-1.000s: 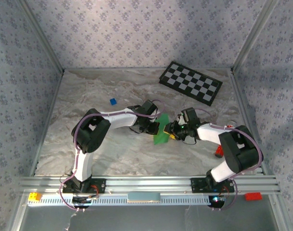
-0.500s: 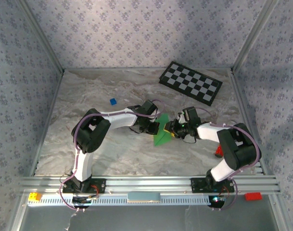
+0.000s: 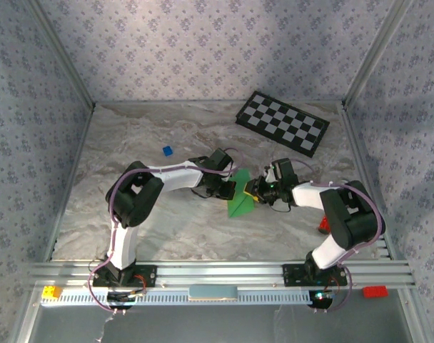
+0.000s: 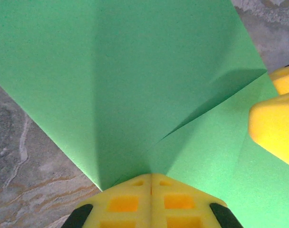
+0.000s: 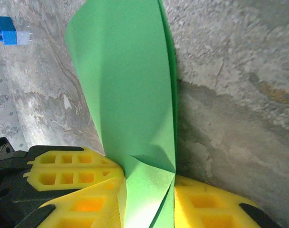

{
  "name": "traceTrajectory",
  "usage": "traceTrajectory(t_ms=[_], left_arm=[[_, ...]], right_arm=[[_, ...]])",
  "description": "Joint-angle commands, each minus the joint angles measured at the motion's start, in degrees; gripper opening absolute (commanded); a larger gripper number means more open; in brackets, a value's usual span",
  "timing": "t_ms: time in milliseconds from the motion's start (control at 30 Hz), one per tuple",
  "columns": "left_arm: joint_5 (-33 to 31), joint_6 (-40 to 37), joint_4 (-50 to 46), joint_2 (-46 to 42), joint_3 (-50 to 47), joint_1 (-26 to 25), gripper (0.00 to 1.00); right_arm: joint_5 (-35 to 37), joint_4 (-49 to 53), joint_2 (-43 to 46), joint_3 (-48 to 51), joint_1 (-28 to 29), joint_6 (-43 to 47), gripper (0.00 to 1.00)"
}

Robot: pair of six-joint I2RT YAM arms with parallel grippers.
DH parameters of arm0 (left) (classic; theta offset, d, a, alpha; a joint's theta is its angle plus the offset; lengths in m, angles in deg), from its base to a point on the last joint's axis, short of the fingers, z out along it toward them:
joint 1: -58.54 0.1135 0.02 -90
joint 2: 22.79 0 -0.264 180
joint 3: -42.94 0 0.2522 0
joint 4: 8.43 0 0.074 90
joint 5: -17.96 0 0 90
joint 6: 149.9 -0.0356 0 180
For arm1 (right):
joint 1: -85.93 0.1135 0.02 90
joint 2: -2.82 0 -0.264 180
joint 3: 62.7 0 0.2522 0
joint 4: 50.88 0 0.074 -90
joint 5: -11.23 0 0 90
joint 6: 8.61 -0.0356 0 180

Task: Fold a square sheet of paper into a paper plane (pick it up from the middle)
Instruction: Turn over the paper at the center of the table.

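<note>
1. Top external: you have the left gripper [image 3: 234,189] and the right gripper [image 3: 252,194] nose to nose in mid-table. The green sheet of paper [image 3: 240,203] sits between their tips and spills toward the near side.
2. Left wrist: the left gripper [image 4: 151,177] has its yellow pads pressed together, pinching one pointed corner of the green sheet of paper [image 4: 135,71]. The sheet fans out ahead of the tips.
3. Edges there: one soft crease runs straight out from the pinch. A sharper fold edge runs diagonally up to the right, toward the right gripper's yellow fingers [image 4: 276,121]. Those fingers sit at the sheet's right-hand edge, against the paper.
4. Right wrist: the right gripper [image 5: 147,179] has a finger on each side of a bunched end of the green sheet of paper [image 5: 130,85]. You cannot tell whether those fingers are clamping the sheet or only closing in on it.
5. Ahead of the right tips the sheet stands up as a doubled flap, its right edge showing two layers lying close together.
6. Room: bare marbled table [image 5: 230,71] lies on both sides of the flap. The blue block [image 5: 9,31] is far ahead and to the left of the right gripper, well apart from the paper.
7. Top external, wider room: the blue block [image 3: 167,151] lies beyond the left gripper. The checkerboard [image 3: 283,131] lies beyond the right gripper. Both are well clear.
</note>
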Motion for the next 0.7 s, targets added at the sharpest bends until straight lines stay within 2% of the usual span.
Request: traceTrajectory(t_ms=[0,433,667], left_arm=[[-0.72,0.08,-4.05,0.36,-1.86,0.18,0.00],[-0.90,0.28,-3.63,0.02,-2.04,0.23,0.01],[-1.85,0.45,-2.27,-1.19,-2.22,0.22,0.09]], right_arm=[[-0.40,-2.01,-1.19,1.16,-0.59,-1.00,0.28],[-0.63,-7.08,-2.85,3.46,-0.62,-0.79,0.20],[-1.02,-8.90,-2.76,3.91,-0.81,-0.76,0.18]])
